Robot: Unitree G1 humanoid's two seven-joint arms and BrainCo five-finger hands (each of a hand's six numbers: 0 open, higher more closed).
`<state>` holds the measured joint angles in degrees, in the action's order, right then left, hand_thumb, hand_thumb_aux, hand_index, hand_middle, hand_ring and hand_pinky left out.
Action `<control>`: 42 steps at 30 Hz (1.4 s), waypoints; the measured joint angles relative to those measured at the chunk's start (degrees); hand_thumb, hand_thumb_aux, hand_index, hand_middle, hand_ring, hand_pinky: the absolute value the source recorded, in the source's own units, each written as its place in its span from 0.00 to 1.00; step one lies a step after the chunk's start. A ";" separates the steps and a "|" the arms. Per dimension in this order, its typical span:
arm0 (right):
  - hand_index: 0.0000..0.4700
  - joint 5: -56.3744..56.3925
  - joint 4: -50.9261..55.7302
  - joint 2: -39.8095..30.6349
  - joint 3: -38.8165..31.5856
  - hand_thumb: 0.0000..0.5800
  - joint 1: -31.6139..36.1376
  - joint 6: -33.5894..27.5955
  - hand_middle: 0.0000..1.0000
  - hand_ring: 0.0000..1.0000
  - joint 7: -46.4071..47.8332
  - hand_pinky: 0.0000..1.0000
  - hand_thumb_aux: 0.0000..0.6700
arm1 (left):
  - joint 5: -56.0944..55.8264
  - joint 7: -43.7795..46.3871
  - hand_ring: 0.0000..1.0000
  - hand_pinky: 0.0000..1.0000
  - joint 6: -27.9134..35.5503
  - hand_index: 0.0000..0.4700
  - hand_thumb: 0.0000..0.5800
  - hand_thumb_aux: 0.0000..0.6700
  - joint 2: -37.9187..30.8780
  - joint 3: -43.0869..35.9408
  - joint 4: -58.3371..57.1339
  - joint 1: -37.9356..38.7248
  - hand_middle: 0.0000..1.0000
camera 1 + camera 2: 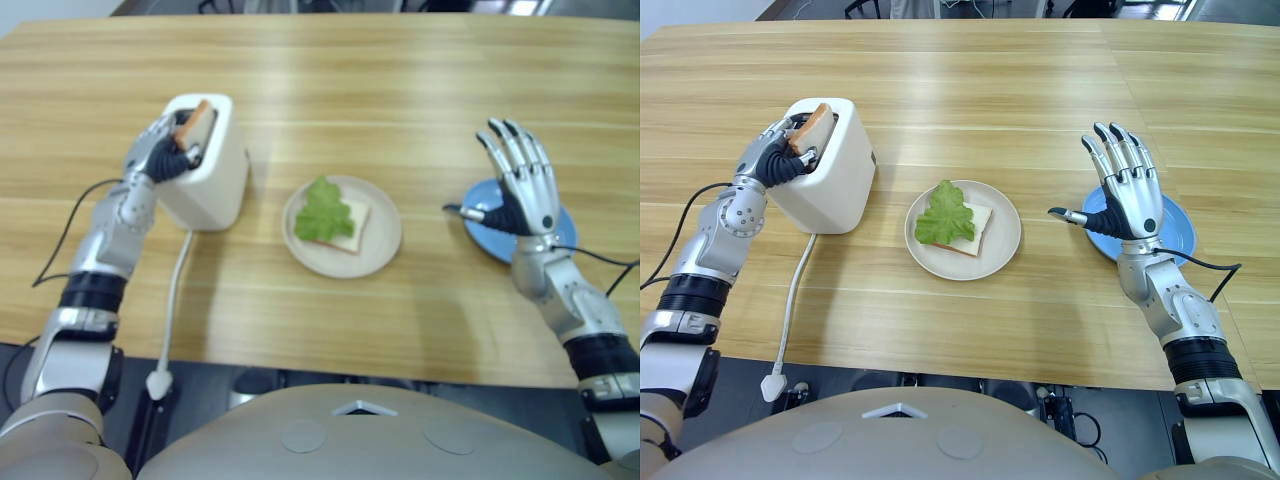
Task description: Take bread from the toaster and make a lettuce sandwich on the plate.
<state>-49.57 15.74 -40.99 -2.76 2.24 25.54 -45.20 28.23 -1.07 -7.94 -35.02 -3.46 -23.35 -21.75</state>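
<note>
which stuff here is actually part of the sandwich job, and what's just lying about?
In the job:
- toaster
- toast slice in its slot, the left hand open around it
- cream plate
- bottom slice on it
- lettuce leaf on top

Lying about:
- blue plate, under the open right hand
- toaster cable

Toaster: one. Bread slice: two. Lettuce leaf: one. Plate: two. Power cord: one.

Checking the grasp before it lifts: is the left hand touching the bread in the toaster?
Touching. Right eye view: the left hand is still open around the bread at the toaster slot, no gap visible.
</note>
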 measured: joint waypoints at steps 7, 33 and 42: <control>0.00 -0.39 0.22 0.22 -0.45 0.00 0.11 0.19 0.00 0.00 -0.04 0.00 0.00 | -6.35 -0.03 0.00 0.00 0.13 0.98 1.00 1.00 2.77 3.75 0.79 0.19 0.00; 0.00 -0.43 1.85 0.67 -3.78 0.00 1.61 0.99 0.00 0.00 -0.31 0.00 0.00 | -12.42 -9.48 1.00 1.00 -2.89 0.98 1.00 1.00 6.67 12.70 6.12 -0.46 1.00; 0.00 -0.43 2.20 0.83 -4.18 0.00 2.39 1.08 0.00 0.00 -0.44 0.00 0.00 | -6.87 -12.85 1.00 1.00 -7.26 0.98 1.00 1.00 6.06 11.79 11.20 -0.81 1.00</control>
<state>-50.00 17.94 -40.16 -6.94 4.63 26.63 -45.64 21.35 -13.92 -15.20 -28.96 8.34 -12.15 -22.55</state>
